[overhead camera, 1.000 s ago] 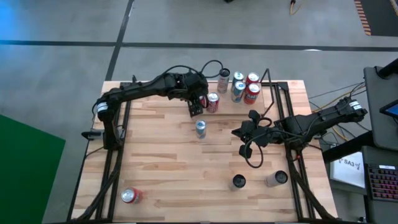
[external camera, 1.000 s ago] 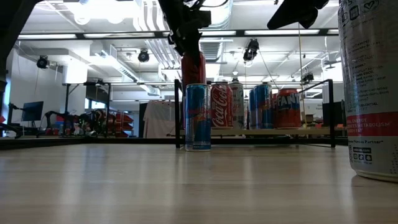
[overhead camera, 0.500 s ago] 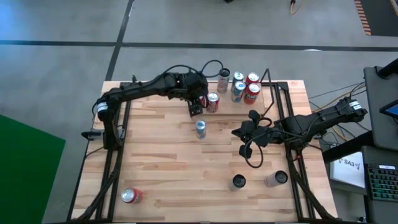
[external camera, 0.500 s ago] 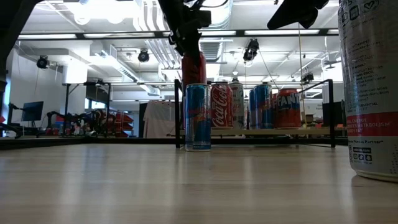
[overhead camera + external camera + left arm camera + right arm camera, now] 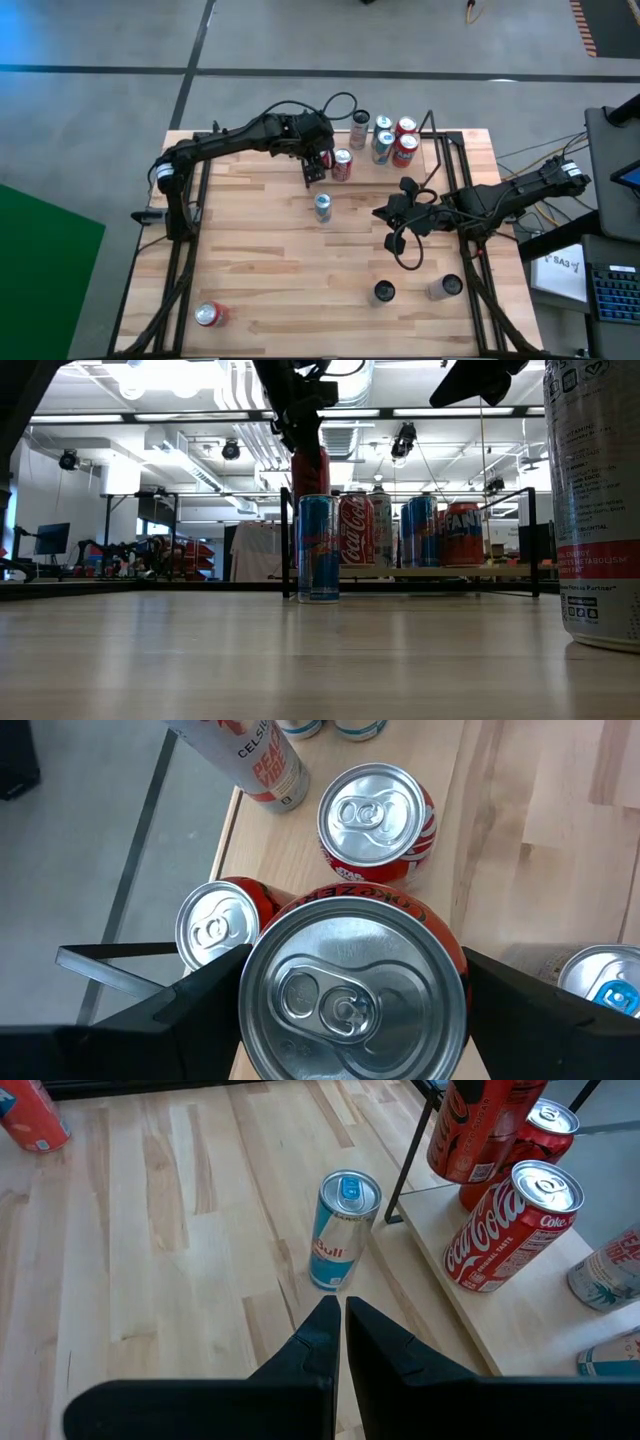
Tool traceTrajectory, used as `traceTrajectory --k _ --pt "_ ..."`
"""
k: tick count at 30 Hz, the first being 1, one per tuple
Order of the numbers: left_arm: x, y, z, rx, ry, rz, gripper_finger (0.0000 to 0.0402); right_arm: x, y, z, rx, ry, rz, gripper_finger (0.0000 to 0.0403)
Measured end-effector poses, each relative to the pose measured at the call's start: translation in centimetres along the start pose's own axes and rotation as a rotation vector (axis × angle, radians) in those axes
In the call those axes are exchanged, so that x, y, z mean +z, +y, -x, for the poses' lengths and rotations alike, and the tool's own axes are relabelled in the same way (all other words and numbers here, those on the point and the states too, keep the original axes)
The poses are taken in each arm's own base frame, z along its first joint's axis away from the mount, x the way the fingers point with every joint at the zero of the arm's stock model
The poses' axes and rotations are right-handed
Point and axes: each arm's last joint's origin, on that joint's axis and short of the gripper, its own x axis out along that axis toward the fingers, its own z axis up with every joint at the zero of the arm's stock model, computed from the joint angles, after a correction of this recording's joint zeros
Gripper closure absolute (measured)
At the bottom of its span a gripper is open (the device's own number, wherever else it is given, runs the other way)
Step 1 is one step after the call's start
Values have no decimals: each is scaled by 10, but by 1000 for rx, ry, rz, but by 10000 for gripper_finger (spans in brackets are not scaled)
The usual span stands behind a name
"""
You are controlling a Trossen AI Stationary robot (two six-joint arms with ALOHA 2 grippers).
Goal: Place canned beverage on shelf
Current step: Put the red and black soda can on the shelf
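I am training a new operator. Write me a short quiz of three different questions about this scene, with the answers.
1. True or false: the left pincer holds a red can above the shelf.
2. Multiple choice: the blue Red Bull can stands (A) on the shelf, (B) on the table beside the shelf, (C) in the right pincer.
3. Fill in: the right pincer is ____ and holds nothing.

Key: 1 true; 2 B; 3 shut.
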Motion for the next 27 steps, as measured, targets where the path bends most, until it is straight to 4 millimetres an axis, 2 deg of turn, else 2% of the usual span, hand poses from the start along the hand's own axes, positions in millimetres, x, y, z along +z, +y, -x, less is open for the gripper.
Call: traceTrajectory --k 27 --pt "0 4 -1 -17 -11 6 104 0 0 0 0 0 0 390"
